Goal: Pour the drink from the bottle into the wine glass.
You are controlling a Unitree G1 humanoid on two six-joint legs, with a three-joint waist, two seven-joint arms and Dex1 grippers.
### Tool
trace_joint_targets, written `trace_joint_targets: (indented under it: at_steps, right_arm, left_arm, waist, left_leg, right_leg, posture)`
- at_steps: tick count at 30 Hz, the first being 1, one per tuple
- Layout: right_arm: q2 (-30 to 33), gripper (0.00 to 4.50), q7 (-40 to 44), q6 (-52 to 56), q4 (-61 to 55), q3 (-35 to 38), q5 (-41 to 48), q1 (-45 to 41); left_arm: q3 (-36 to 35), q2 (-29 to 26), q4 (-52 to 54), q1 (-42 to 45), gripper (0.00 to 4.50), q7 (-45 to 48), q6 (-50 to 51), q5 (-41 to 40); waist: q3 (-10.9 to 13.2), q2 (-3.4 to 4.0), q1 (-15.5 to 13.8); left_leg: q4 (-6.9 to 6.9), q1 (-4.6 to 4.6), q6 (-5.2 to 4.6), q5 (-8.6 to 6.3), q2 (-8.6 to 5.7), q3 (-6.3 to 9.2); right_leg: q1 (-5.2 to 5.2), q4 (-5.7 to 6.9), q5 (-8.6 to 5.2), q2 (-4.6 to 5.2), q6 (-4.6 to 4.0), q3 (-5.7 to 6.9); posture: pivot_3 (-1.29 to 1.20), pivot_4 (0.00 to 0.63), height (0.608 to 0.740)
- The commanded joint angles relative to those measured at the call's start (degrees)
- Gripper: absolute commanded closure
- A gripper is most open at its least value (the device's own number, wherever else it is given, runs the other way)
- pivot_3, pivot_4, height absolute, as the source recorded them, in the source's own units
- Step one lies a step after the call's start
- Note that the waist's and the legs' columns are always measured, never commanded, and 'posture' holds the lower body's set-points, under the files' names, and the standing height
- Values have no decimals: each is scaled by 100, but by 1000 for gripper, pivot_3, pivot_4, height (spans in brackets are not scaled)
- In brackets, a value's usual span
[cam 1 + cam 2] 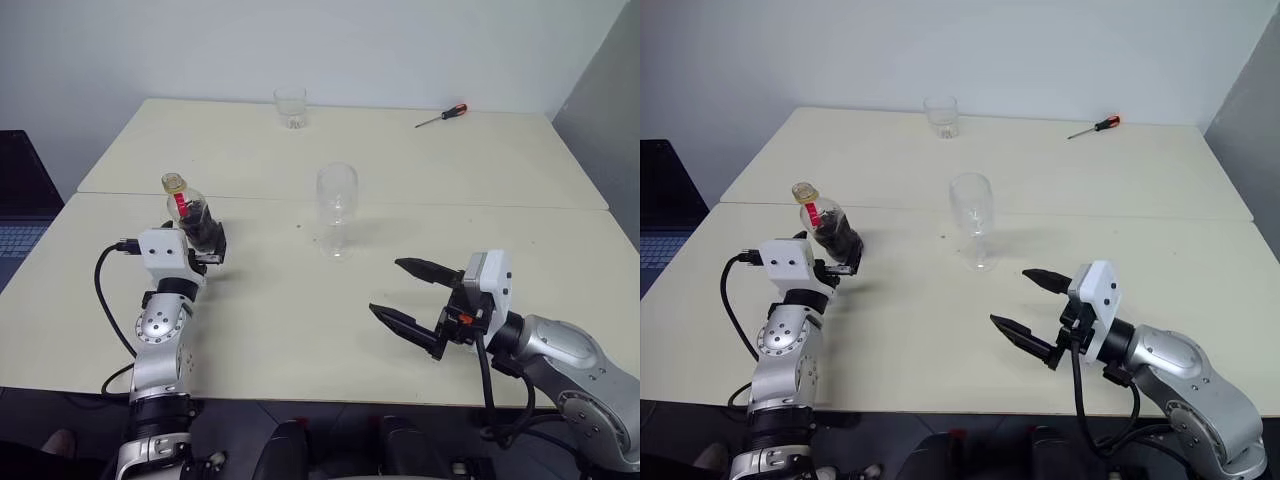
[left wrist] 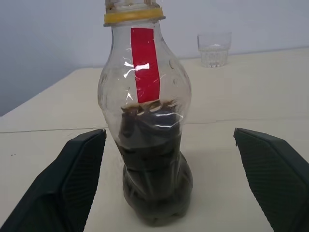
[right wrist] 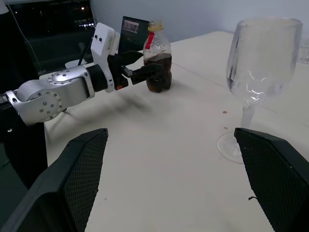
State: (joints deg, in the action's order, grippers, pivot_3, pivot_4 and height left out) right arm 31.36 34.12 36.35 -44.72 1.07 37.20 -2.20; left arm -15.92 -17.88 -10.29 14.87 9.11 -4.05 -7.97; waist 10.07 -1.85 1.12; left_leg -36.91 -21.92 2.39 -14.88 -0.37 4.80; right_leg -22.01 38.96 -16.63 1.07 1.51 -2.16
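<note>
Two black-fingered grippers stand wide open, neither holding anything: the left gripper [image 2: 164,183] has its fingers either side of the small squat clear plastic bottle [image 1: 190,212] with a yellow neck ring and red neck label, with a visible gap on both sides, while the right gripper [image 1: 410,295] hovers over bare tabletop at about five o'clock from the tall clear stemmed wine glass [image 1: 337,208]. The bottle stands upright near the left side of the cream table [image 1: 300,330], at roughly nine o'clock from the glass and well apart from it; the nearly black drink [image 2: 153,179] fills only its lower part, and the glass looks empty. The risk I see is a nudge: if the left fingers close off-centre or push further in, the light bottle could tip or skid away. The cap looks to be on, so pouring would fail unless it comes off. The left wrist view shows the gaps beside the bottle, which the head views leave unclear; the head views alone show a red-handled screwdriver [image 1: 441,116] at one o'clock from the glass, while a short clear tumbler [image 1: 290,107] stands at eleven.
</note>
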Motion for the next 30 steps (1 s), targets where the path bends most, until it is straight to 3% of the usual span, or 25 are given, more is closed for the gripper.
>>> trace_joint_targets:
  at_steps: [1,22,30]
  right_arm:
    - [63,27,-22,-30,-121,66,105,-105]
    - [38,27,-212,60,-57,34,81,-227]
    - [18,0,-245,38,-60,39,78,-191]
  left_arm:
    - [-103,-100,-245,284,0,-16,-247,-31]
    - [-93,-192,-2845,1777,0,137,-1142,-66]
    - [-111,-281,-3151,1945,2517,202,-1364,-114]
  waist:
    - [0,0,-1]
    - [0,-1,8]
    - [0,-1,20]
  left_leg:
    - [0,0,0,0,0,0]
    - [-2,-2,0,0,-4,-1]
    - [-2,-4,0,0,-5,0]
  right_leg:
    - [0,0,0,0,0,0]
    - [-2,1,3,1,5,4]
    - [-2,2,4,2,5,6]
  posture:
    - [0,150,740]
    - [0,150,740]
    - [0,150,740]
